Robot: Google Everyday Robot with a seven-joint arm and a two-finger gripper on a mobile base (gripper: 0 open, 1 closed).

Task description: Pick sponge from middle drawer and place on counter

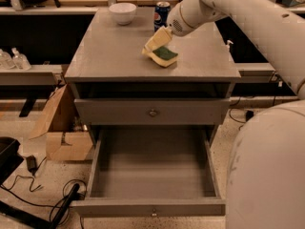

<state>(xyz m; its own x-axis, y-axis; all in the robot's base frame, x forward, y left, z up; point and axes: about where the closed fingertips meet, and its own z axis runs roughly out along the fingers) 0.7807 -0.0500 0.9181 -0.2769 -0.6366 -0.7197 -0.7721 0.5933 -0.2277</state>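
White bowl (123, 12) and blue soda can (162, 14) — the can just behind the gripper (159, 44); 2 clear bottles (14, 60) left, cardboard box (64, 130) below.

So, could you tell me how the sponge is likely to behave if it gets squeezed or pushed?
The sponge has a pale foam body, so it probably compresses easily and weighs little. It lies flat on the counter with its green face up, so a push should slide it, not roll it. The gripper is right beside it over the counter.

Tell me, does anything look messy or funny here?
The drawer hangs wide open. A cardboard box with a loose flap sits on the floor left of it. The gripper is at the sponge on the counter.
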